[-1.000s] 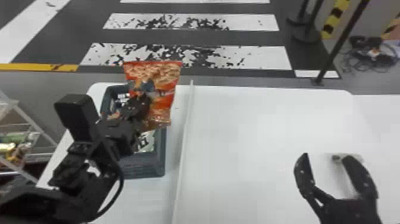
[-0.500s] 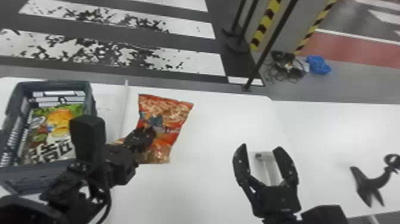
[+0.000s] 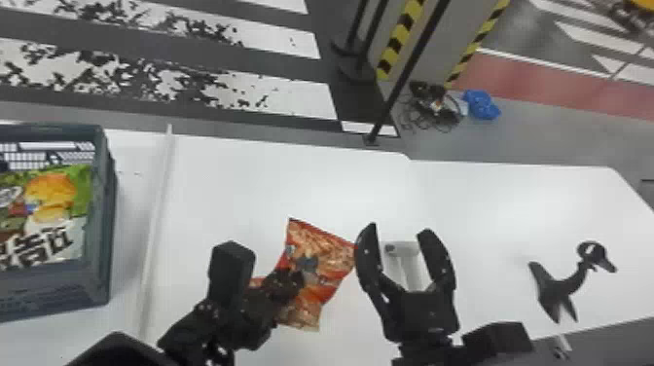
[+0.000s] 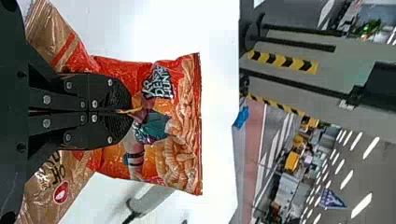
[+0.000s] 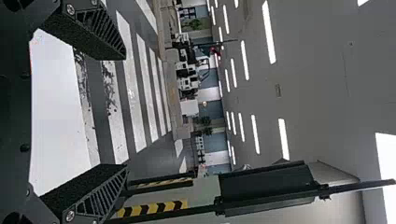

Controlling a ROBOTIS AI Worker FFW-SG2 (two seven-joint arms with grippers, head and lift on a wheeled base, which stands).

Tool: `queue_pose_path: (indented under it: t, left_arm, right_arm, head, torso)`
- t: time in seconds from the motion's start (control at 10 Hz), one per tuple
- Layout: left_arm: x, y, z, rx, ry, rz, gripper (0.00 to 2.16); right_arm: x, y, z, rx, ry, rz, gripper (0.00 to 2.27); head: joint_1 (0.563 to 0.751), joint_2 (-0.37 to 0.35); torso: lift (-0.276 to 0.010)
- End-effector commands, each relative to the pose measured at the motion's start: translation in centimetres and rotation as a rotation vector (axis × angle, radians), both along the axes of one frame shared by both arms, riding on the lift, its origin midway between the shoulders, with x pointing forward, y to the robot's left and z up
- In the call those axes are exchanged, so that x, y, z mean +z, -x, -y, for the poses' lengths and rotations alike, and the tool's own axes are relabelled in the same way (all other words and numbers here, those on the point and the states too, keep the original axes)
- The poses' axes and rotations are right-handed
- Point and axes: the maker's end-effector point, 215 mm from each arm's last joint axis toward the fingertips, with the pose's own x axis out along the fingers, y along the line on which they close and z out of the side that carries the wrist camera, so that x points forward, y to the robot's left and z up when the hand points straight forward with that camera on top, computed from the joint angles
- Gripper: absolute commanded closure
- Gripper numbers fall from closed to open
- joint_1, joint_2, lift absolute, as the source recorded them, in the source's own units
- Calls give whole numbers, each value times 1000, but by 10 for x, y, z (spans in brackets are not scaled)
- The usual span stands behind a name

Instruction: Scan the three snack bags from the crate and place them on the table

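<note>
In the head view my left gripper [image 3: 292,284] is shut on an orange-red snack bag [image 3: 328,258], held over the white table [image 3: 233,185] just left of the right gripper. The left wrist view shows the same gripper [image 4: 126,111] pinching the middle of the bag [image 4: 180,135], whose printed front faces the camera. My right gripper [image 3: 398,233] stands open in the head view, and the right wrist view shows this gripper [image 5: 125,112] with nothing between its spread fingers. Another snack bag [image 3: 56,209], green and yellow, lies in the dark crate [image 3: 108,204] at the far left.
A white scanner-like device [image 3: 406,255] is on the table beyond the right gripper. A black stand [image 3: 559,287] sits at the table's right. A raised white strip [image 3: 158,219] runs between crate and bag. Black poles [image 3: 413,63] rise behind the table edge.
The left gripper has carried the orange-red bag out from above the crate, rightward to beside the right gripper. The head view has turned right. The right gripper stays open.
</note>
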Motion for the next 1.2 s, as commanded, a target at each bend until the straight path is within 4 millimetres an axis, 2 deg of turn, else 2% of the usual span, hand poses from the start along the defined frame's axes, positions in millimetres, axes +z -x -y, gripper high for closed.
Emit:
queue_pose_path:
  t: [0.0, 0.2, 0.3, 0.4, 0.5, 0.8, 0.9, 1.1]
  left_arm:
    - [-17, 18, 23, -49, -16, -26, 2135]
    - [-36, 28, 45, -103, -3, -53, 2121]
    - [-34, 21, 50, -89, 8, -5, 1804]
    - [-27, 17, 50, -80, 14, 19, 228]
    - [-21, 11, 48, -63, 7, 43, -2]
    - [-2, -16, 21, 25, -12, 131, 66]
    - [16, -25, 1, 85, 4, 178, 66]
    - [52, -39, -57, 207, -19, 300, 66]
  right_arm:
    - [2, 0, 1, -3, -4, 6, 107]
    - [4, 1, -2, 1, -11, 14, 107]
    - [7, 3, -4, 2, -13, 24, 107]
    - [6, 3, -3, 0, -14, 23, 107]
    - [6, 3, -1, -1, -11, 22, 107]
    - [7, 8, 2, -6, -10, 29, 107]
    - [7, 9, 3, -7, -11, 28, 107]
    - [1, 9, 2, 4, -15, 17, 90]
  head:
    - [695, -350]
    - [695, -350]
    - [695, -350]
    - [695, -350]
    - [695, -350]
    - [695, -350]
    - [695, -350]
    - [695, -350]
  torso:
    - [-37]
    - [-37]
    - [-37]
    - [-37]
    - [-37]
    - [-37]
    - [-37]
    - [-37]
